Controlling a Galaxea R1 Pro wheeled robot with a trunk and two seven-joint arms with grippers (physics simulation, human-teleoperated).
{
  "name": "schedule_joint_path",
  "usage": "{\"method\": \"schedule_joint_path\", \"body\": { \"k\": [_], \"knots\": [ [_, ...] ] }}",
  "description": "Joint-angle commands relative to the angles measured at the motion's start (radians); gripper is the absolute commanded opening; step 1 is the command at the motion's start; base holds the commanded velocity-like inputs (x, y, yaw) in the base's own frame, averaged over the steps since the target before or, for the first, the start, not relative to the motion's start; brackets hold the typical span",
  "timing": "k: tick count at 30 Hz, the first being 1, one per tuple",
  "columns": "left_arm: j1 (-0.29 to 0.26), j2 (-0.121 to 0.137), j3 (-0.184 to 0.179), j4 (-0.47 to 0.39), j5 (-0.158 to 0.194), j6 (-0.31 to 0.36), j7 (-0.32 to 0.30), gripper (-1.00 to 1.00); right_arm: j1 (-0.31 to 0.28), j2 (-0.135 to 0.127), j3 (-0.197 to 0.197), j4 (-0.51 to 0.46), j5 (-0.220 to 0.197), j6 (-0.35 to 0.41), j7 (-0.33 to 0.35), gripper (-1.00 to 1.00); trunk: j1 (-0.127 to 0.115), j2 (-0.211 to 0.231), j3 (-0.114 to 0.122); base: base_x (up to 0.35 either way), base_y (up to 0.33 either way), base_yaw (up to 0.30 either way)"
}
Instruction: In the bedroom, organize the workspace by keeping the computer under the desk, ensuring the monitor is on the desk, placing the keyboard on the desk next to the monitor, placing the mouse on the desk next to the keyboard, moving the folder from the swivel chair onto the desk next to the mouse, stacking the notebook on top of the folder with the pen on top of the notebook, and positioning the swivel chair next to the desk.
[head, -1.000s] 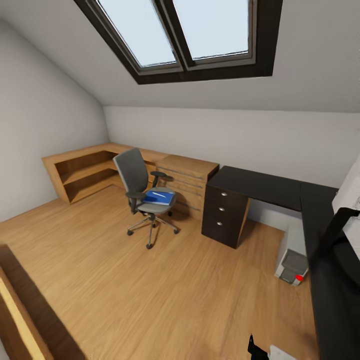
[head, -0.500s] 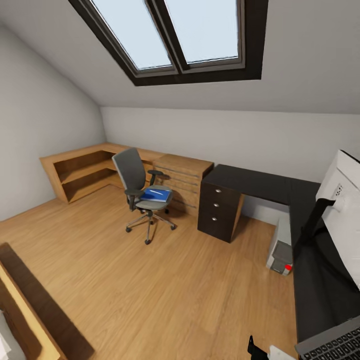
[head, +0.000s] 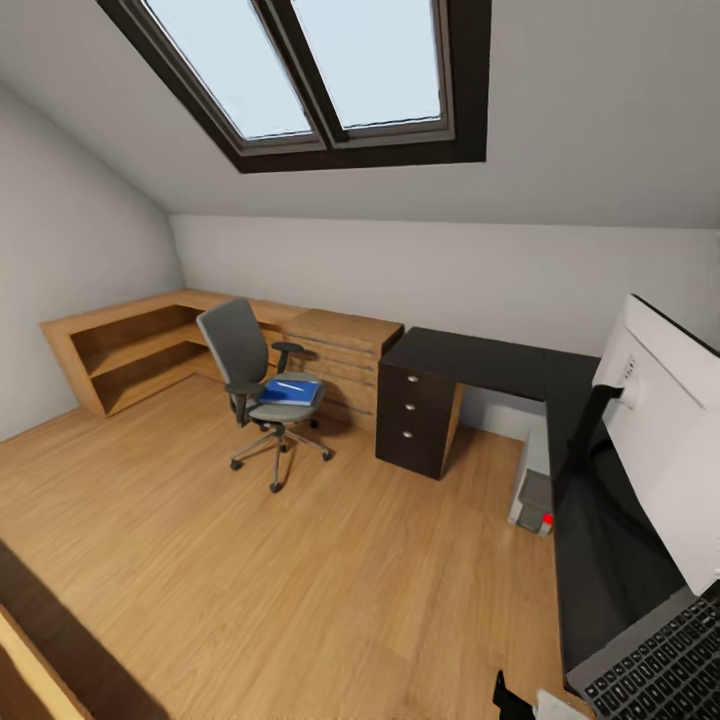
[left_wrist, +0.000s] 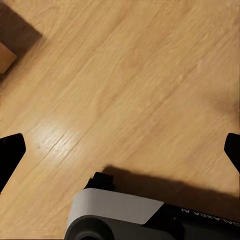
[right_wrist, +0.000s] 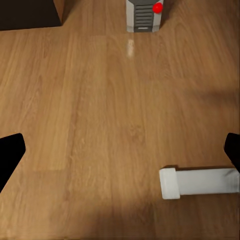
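Since half a second ago the head camera has swung to the right, so the swivel chair sits further left in the picture and more of the monitor and keyboard has come into view.

From the left wrist camera, the left gripper (left_wrist: 120, 150) is spread wide, its two dark fingertips at opposite edges of the picture, holding nothing, pointing down at bare light wood floor (left_wrist: 130, 75). The right gripper (right_wrist: 120, 150) is likewise spread wide and empty above the floor; beyond it stands the light grey computer (right_wrist: 144, 14), with a red spot on its front.

In the head view, the computer (head: 532, 490) stands on the floor against the inner edge of the black L-shaped table (head: 480, 360). On the table's near wing stands the monitor (head: 665, 440), white back facing the camera, and the keyboard (head: 665, 665) lies just in front of it. A black drawer unit (head: 418, 420) sits under the table's far end. Well apart to the left, the swivel chair (head: 250, 385) carries the blue folder (head: 290, 391) on its seat, with a thin pale item lying on top. Low wooden shelves (head: 130, 350) line the far corner under a skylight (head: 320, 70).
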Motion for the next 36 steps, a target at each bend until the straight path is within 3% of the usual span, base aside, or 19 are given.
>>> {"method": "schedule_joint_path", "body": {
  "k": [1,28,36],
  "knots": [
    [-0.001,0.001,-0.008,0.000,0.010,-0.005,0.007,1.00,-0.001,0.000,0.006,0.002,-0.010,-0.005,0.000,1.00,0.000,-0.001,-0.001,-0.255,0.000,-0.001],
    [-0.001,0.001,-0.007,0.000,0.010,-0.008,0.007,1.00,0.000,-0.001,0.006,0.002,-0.010,-0.005,0.002,1.00,0.000,-0.001,-0.001,-0.332,0.000,0.000],
    [-0.001,0.001,-0.007,0.000,0.010,-0.008,0.007,1.00,0.000,-0.003,0.006,0.002,-0.010,-0.005,0.004,1.00,0.000,-0.001,-0.001,-0.092,0.000,-0.165]
  ]
}}
